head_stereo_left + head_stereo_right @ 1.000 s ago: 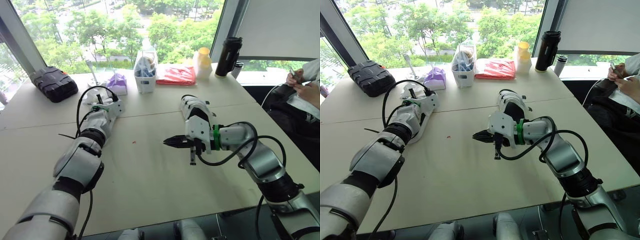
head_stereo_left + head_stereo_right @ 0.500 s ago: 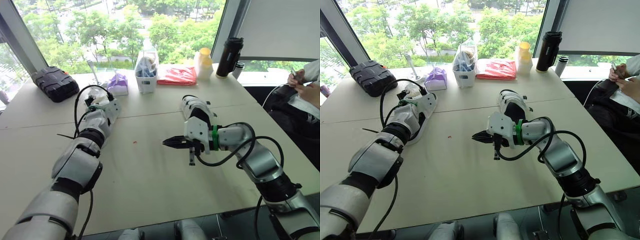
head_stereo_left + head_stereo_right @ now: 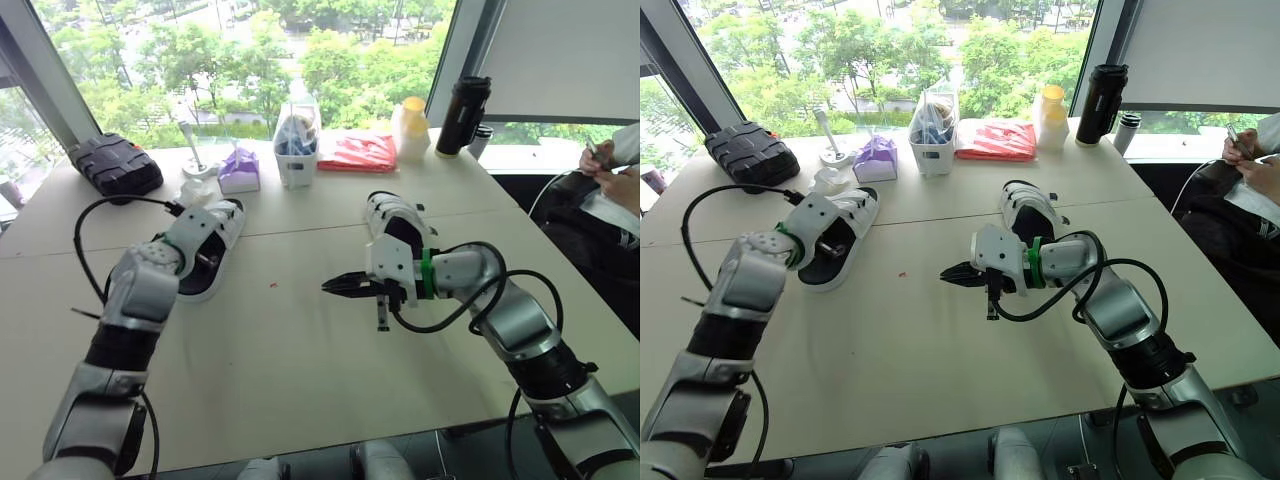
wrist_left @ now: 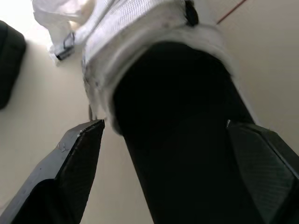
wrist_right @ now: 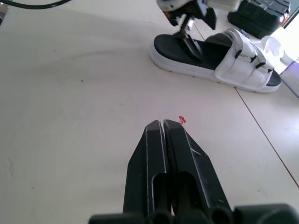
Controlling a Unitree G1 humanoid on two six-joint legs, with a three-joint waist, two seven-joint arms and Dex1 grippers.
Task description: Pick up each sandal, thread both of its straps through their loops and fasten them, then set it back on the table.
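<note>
One white sandal (image 3: 208, 245) with a black footbed lies flat on the table at the left. My left gripper (image 3: 198, 262) hovers open over its heel end, and in the left wrist view its fingers (image 4: 77, 151) stand wide on either side of the black footbed. The right wrist view shows the same sandal (image 5: 243, 60) with its straps across the front. The other white sandal (image 3: 396, 222) lies at centre right, just behind my right wrist. My right gripper (image 3: 335, 286) is shut and empty, a little above the table and pointing left.
Along the window edge stand a black case (image 3: 112, 165), a purple bag (image 3: 238, 170), a white basket (image 3: 296, 145), a red packet (image 3: 356, 152), a yellow-capped bottle (image 3: 411, 125) and a black flask (image 3: 453, 115). A person (image 3: 612, 180) sits at the far right. A red speck (image 3: 272, 285) lies mid-table.
My left gripper has opened and let go of the left sandal, and the left arm has drawn back toward me, uncovering the sandal. The right arm has barely moved.
</note>
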